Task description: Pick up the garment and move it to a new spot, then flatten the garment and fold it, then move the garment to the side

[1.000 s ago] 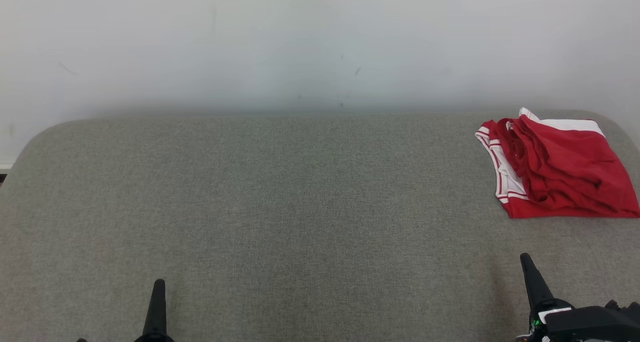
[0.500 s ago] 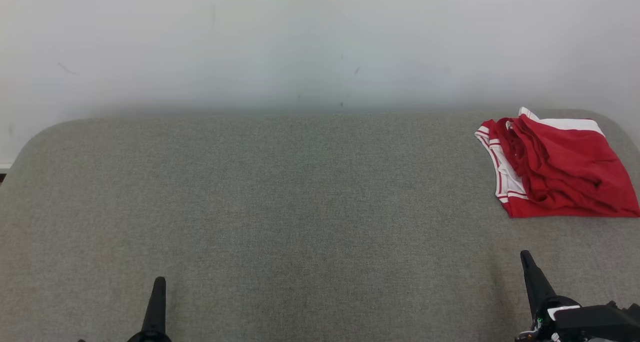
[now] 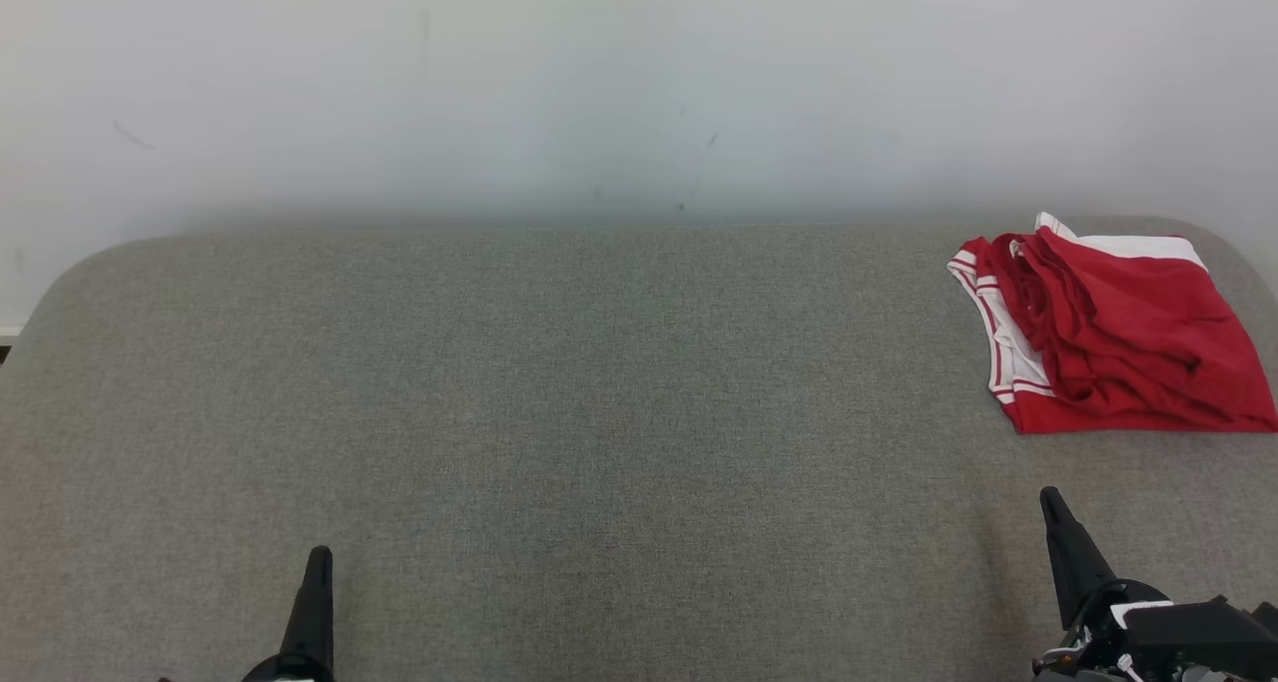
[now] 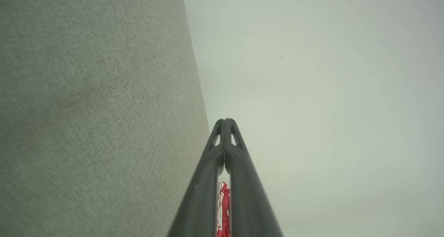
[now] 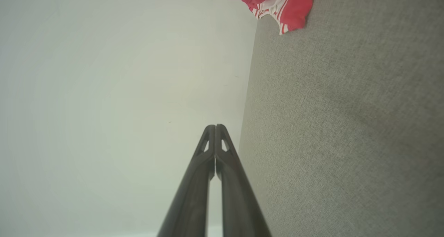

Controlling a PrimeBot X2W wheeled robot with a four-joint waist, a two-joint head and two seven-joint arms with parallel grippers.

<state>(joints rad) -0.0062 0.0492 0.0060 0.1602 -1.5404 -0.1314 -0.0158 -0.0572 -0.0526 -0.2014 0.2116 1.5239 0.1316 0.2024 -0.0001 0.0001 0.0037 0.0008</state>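
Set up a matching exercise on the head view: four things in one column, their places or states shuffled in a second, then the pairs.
1. red and white garment
2. left gripper
3. right gripper
4. white wall

A. shut, lower right
B. beyond the far edge of the grey padded surface
C. bunched, far right on the surface
D. shut, lower left

Pairs: 1-C, 2-D, 3-A, 4-B.

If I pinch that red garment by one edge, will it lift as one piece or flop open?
Probably floppy: the red garment lies in soft creased layers, so one pinch would likely unfold it. It looks thin, so probably light. The woven grey surface may bunch it if pushed.
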